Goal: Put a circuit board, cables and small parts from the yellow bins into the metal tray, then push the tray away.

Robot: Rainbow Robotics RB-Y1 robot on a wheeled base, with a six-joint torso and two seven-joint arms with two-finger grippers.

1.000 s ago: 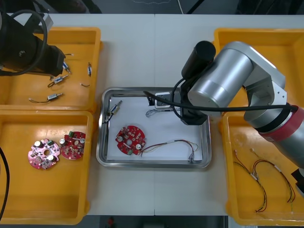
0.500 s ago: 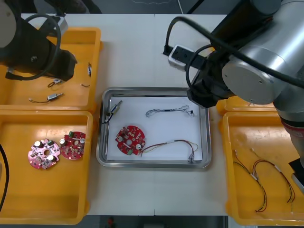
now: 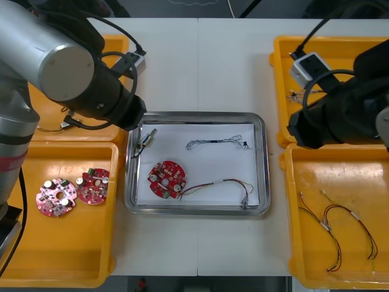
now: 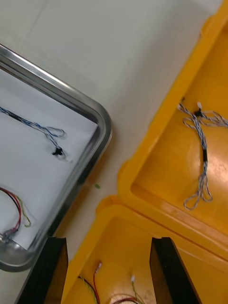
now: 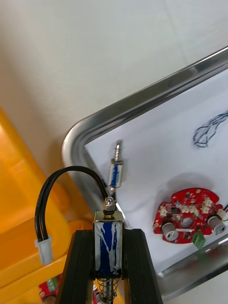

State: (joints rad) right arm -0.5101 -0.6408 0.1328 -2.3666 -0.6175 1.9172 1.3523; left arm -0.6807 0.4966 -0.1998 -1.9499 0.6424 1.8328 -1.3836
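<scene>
Two black fingers of the left gripper (image 5: 109, 233) are clamped on a small metal part (image 5: 109, 247) with a blue-striped body, and they stand apart only by its width. A black cable loop (image 5: 42, 218) ending in a white plug (image 5: 45, 249) curls off that part beside the fingers. From the front we see this gripper hanging over the ten o'clock corner of the metal tray (image 3: 194, 210), with the held part above the rim there.

Inside the tray, a second small metal part (image 3: 146, 141) lies just within the rim at about ten o'clock. A round red circuit board (image 3: 167, 179) sits at seven o'clock and a twisted blue and white cable (image 3: 219, 142) at one o'clock. A red and yellow cable (image 3: 222, 184) runs from beside the board toward five o'clock.

We find the right gripper (image 4: 108, 242) spread wide with nothing between its fingers. It hangs at the tray's three o'clock, over the seam between the two right-hand yellow bins. The far right bin (image 4: 156, 156) holds another blue and white cable (image 4: 203, 156). The near right bin (image 3: 304, 267) holds loose red and yellow cables (image 3: 334, 231).

At the tray's eight o'clock, the near left bin (image 3: 61, 261) holds two spare boards (image 3: 92, 185). The far left bin (image 3: 115, 45), at ten o'clock, is largely covered by the left arm.
</scene>
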